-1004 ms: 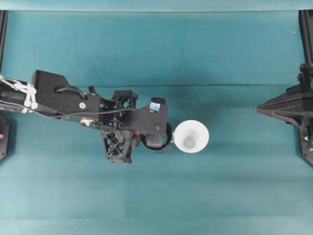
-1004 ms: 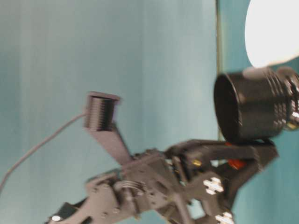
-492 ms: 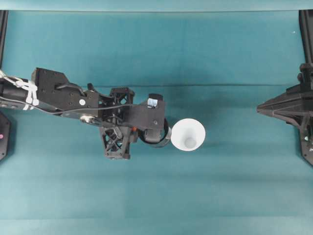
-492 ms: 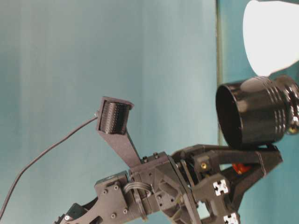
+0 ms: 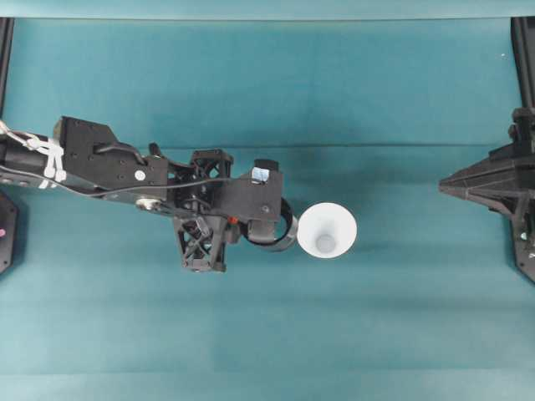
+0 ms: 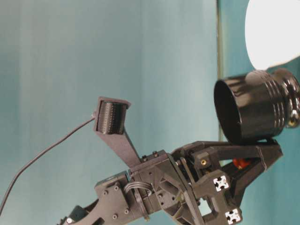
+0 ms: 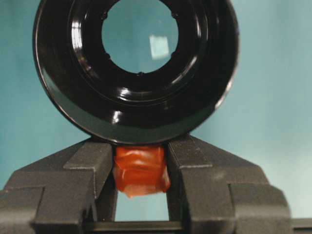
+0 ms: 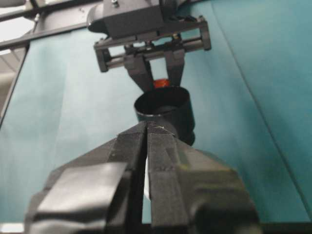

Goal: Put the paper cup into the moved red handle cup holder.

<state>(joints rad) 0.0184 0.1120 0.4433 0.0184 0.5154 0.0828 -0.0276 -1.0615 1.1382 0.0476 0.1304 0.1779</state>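
The red handle cup holder point(image 5: 280, 238), glossy black, pokes out from under my left wrist and touches the paper cup point(image 5: 327, 230), which stands upright just right of it. In the left wrist view my left gripper point(image 7: 141, 163) is shut on the holder's red handle point(image 7: 141, 171), below the black holder point(image 7: 134, 114). At table level the holder point(image 6: 253, 110) is tilted, with the white cup point(image 6: 274, 33) beside it. My right gripper point(image 5: 445, 182) is shut and holds nothing, far right of the cup. Its wrist view looks past the shut fingers point(image 8: 161, 141) at the holder point(image 8: 163, 109).
The teal cloth point(image 5: 267, 83) covers the table. Black frame posts point(image 5: 7, 50) stand at the far left and right edges. The left arm point(image 5: 125, 171) stretches across the left half of the table.
My left arm swung slightly with the holder in its grip. The cup shifted a little left and came back. The right arm has not moved.
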